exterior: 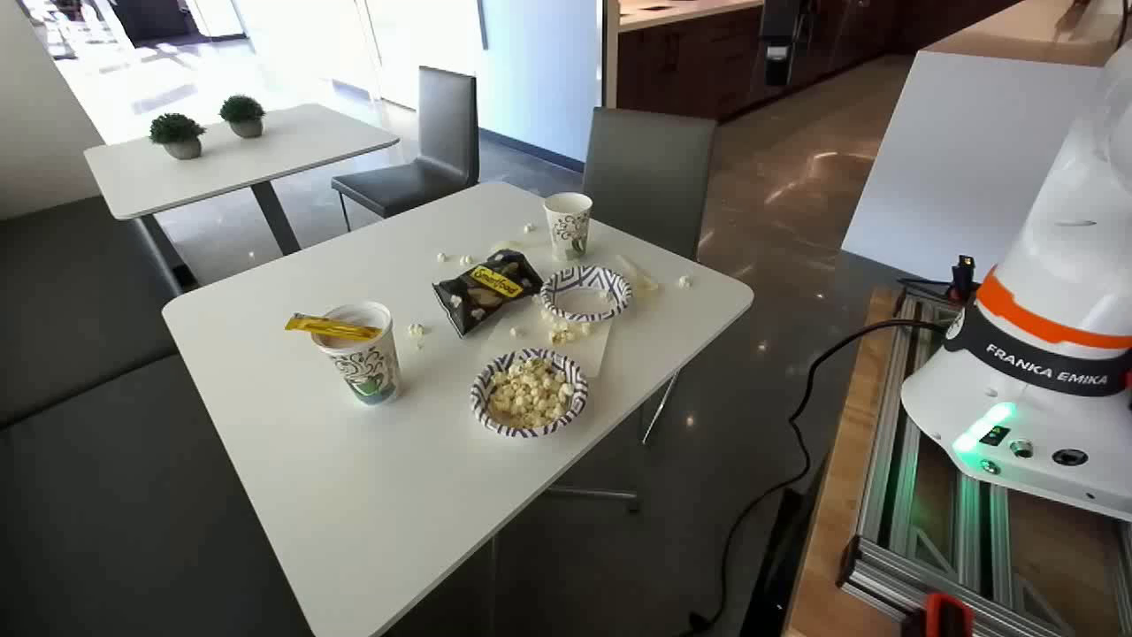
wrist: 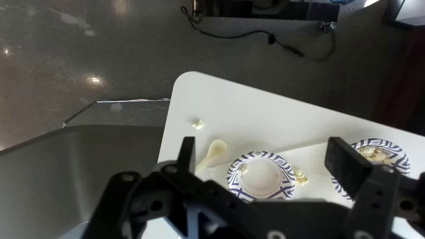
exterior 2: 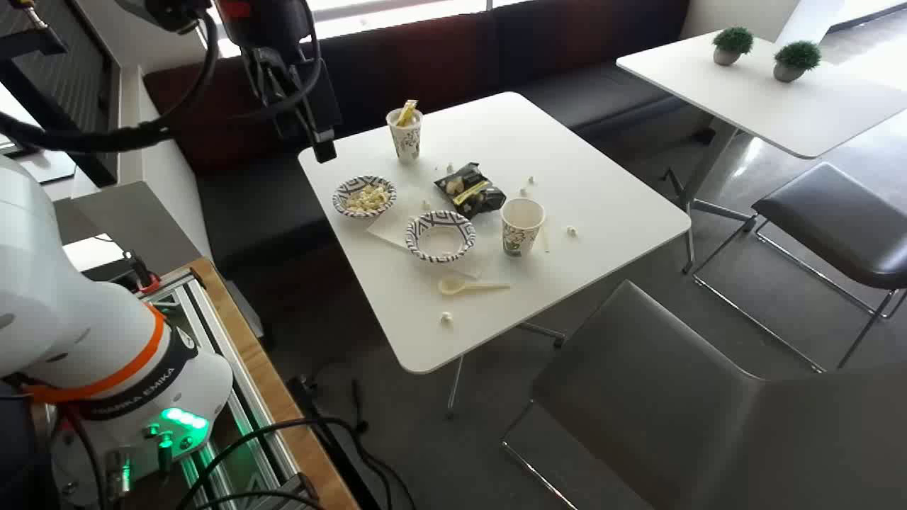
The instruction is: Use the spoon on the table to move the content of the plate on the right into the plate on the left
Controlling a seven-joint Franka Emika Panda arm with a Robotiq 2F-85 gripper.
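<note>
A patterned paper bowl filled with popcorn has its rim (exterior: 480,398) in view on the white table; it also shows in an exterior view (exterior 2: 339,203) and partly behind a finger in the wrist view (wrist: 404,163). A matching bowl (exterior: 623,288) holds a bit of popcorn; it also shows in an exterior view (exterior 2: 415,239) and the wrist view (wrist: 235,176). A pale spoon (exterior 2: 453,286) lies beside this bowl; it also shows in the wrist view (wrist: 216,149), its handle partly hidden by a finger. My gripper (wrist: 260,147) is open and empty, above the table.
A black snack bag (exterior: 489,285) lies between two paper cups, one holding yellow packets (exterior: 363,354) and one without (exterior: 569,226). A napkin (exterior 2: 388,230) lies partly under the bowls. Loose popcorn (exterior 2: 446,317) is scattered about. A grey chair (exterior 2: 638,397) stands at the table's edge.
</note>
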